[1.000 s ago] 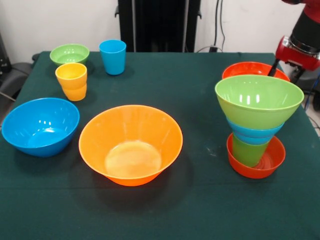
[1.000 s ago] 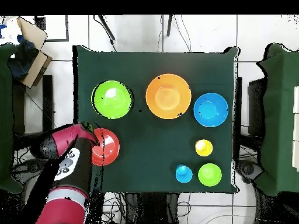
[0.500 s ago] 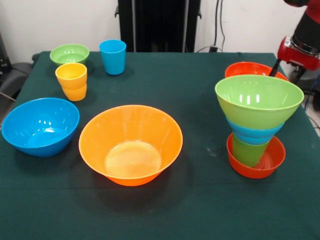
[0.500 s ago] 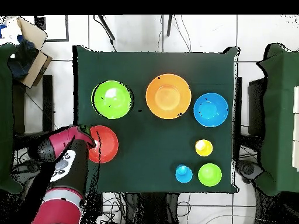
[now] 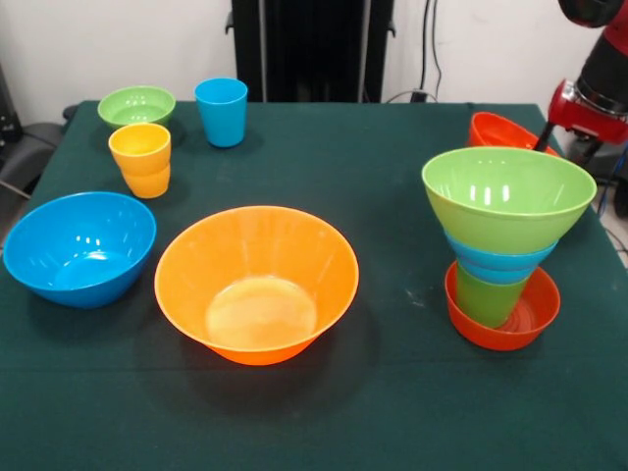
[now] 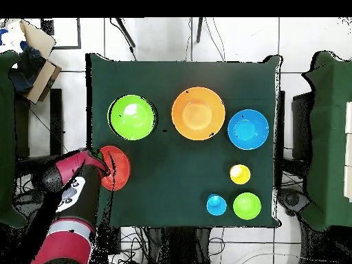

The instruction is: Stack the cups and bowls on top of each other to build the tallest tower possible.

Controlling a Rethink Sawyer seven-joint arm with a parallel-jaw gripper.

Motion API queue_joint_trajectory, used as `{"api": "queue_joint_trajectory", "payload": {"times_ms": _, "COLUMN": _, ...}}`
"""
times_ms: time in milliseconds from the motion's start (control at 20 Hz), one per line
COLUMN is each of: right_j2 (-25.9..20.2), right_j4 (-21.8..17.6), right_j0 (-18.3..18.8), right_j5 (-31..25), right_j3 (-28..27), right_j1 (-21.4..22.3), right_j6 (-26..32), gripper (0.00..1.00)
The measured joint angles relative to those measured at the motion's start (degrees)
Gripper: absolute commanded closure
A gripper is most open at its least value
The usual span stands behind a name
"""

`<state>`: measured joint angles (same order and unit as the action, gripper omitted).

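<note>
While the tower [image 5: 505, 245] stands upright, the open gripper [image 6: 104, 165] touches a tilted red bowl [image 5: 496, 131] at its rim.

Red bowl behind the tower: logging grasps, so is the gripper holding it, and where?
No: the red bowl sits tilted at the gripper, only touched at its rim.

Seven bowls: large orange [image 5: 256, 285], large blue [image 5: 78, 247], small green [image 5: 136, 105], tilted red [image 5: 496, 130], plus red-orange [image 5: 501, 316], blue [image 5: 497, 263] and big green [image 5: 508, 199] stacked. Three cups: blue [image 5: 221, 111], yellow-orange [image 5: 140, 159], green [image 5: 488, 296].
</note>
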<state>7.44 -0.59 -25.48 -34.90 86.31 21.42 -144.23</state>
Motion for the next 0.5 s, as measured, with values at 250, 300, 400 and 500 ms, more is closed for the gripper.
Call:
{"api": "queue_joint_trajectory", "payload": {"times_ms": 250, "right_j2": -0.1, "right_j4": 0.7, "right_j0": 0.0, "right_j5": 0.0, "right_j3": 0.0, "right_j1": -0.8, "right_j6": 0.0, "gripper": 0.0}}
{"api": "queue_joint_trajectory", "payload": {"times_ms": 300, "right_j2": -0.1, "right_j4": 0.7, "right_j0": 0.0, "right_j5": 0.0, "right_j3": 0.0, "right_j1": -0.8, "right_j6": 0.0, "gripper": 0.0}}
{"api": "queue_joint_trajectory", "payload": {"times_ms": 400, "right_j2": -0.2, "right_j4": 0.9, "right_j0": 0.1, "right_j5": 0.0, "right_j3": 0.0, "right_j1": -0.8, "right_j6": 0.0, "gripper": 0.0}}
{"api": "queue_joint_trajectory", "payload": {"times_ms": 500, "right_j2": -0.4, "right_j4": 1.0, "right_j0": 0.2, "right_j5": 0.0, "right_j3": 0.0, "right_j1": -0.8, "right_j6": 0.0, "gripper": 0.0}}
